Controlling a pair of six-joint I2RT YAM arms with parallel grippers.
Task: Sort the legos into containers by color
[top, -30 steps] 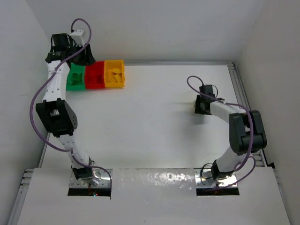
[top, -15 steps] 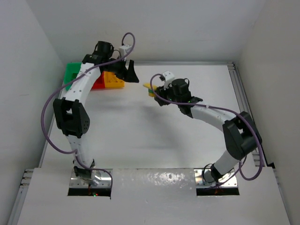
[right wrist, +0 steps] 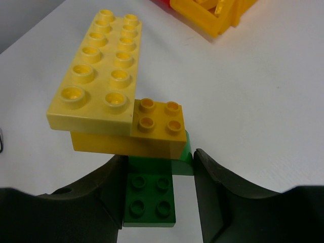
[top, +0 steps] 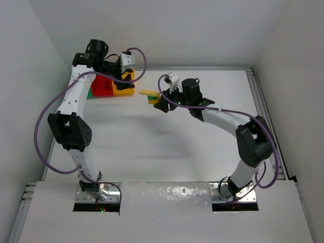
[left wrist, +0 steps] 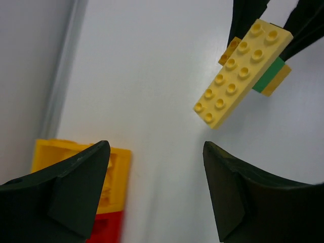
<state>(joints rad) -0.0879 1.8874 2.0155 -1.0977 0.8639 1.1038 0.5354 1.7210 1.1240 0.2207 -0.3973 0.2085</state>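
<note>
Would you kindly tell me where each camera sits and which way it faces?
Top external: above and behind the bases, looking down on the white table; both arms show.
Left wrist: on the left arm, facing the table past the open left hand, both its dark fingers in view.
Right wrist: on the right arm, facing its right hand, shut on a stack of yellow and green plastic bricks.
Shared: both wrist views show that stack and the yellow plastic bin.

Left of the yellow bin (top: 126, 87), the left arm (top: 70, 101) covers most of the green bin (top: 89, 94) and part of the red bin (top: 103, 87).
</note>
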